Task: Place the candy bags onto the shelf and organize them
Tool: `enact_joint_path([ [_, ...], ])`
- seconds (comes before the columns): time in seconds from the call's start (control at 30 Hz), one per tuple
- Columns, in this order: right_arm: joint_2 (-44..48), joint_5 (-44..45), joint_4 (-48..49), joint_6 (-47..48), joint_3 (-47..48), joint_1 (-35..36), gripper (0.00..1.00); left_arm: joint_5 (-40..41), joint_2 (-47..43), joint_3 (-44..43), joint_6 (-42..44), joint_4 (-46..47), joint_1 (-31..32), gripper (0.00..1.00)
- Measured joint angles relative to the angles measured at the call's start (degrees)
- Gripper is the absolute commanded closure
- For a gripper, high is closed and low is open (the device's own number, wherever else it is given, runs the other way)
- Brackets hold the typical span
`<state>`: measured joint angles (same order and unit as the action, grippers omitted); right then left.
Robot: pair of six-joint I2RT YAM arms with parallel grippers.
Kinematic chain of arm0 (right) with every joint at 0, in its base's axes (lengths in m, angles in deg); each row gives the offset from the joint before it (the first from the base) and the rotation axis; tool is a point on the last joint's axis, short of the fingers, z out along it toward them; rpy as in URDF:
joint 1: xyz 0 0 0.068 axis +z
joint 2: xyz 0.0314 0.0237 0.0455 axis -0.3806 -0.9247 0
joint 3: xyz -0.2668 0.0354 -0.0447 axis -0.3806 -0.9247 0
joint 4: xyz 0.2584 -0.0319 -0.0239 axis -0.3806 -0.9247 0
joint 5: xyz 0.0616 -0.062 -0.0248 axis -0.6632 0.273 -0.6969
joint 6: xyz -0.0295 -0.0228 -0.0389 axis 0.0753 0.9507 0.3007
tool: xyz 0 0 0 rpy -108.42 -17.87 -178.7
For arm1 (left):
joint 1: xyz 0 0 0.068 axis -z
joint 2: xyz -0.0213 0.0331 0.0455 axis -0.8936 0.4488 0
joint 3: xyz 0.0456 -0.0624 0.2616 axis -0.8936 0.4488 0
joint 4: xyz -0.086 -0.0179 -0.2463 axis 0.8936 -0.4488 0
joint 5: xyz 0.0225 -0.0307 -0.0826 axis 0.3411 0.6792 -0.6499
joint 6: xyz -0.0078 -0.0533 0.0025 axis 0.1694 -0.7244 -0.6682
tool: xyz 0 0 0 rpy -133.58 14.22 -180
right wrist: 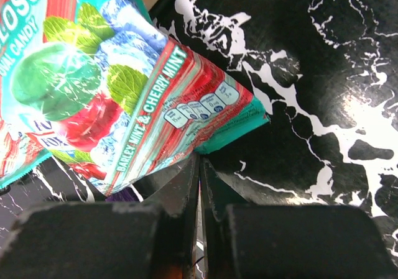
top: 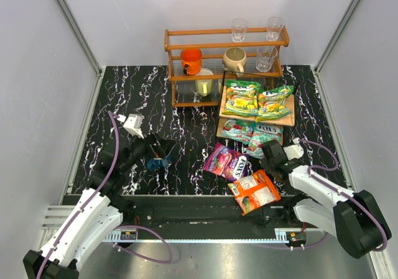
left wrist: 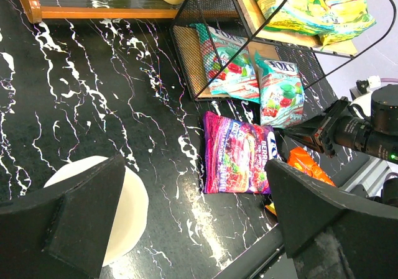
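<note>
Two candy bags lie off the shelf (top: 283, 122) by the table's (top: 124, 105) front edge, the orange bag (top: 255, 192) nearest and the purple bag (top: 225, 162) just behind, so I judge them next. Beyond, my right claw (right wrist: 199, 160) is narrowed to a slit at a teal bag's (right wrist: 124, 86) corner on the lower board, seen closest from my wrist; whether it nips that edge I cannot tell. Farthest, the overhead view shows the green-yellow bags (top: 242, 99) paired on the upper board, like with like.
</note>
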<state>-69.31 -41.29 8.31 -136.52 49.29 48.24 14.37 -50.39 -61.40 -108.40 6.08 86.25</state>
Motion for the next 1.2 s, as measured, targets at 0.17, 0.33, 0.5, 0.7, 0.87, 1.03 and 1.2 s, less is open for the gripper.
enact_joint_path([
  [0.17, -1.31, 1.53, 2.25, 0.31, 0.00, 0.00, 0.92, 0.02, 0.44, 0.00, 0.00, 0.02, 0.00, 0.01],
  [0.33, -2.34, 2.58, 4.90, 1.38, 0.00, 0.00, 0.92, 0.04, 0.81, 0.00, 0.02, 0.02, 0.00, 0.01],
  [0.5, -3.43, 3.76, 8.11, 2.62, 0.00, 0.00, 0.92, 0.04, 0.83, 0.00, 0.02, 0.04, 0.00, 0.01],
  [0.7, -3.61, 5.66, 11.13, 3.91, 0.00, 0.00, 0.92, 0.04, 1.18, 0.00, 0.04, 0.09, 0.00, 0.01],
  [0.87, -3.89, 7.13, 12.63, 4.63, 0.04, 0.00, 0.92, 0.04, 1.38, 0.70, 0.11, 0.20, 0.00, 0.01],
  [1.03, -6.19, 8.07, 13.92, 5.68, 0.83, 0.00, 0.92, 0.04, 1.95, 0.90, 0.24, 0.22, 0.00, 0.01],
  [1.2, -7.98, 8.87, 14.45, 7.28, 2.21, 0.00, 0.92, 0.02, 1.97, 0.90, 0.26, 0.22, 0.00, 0.01],
])
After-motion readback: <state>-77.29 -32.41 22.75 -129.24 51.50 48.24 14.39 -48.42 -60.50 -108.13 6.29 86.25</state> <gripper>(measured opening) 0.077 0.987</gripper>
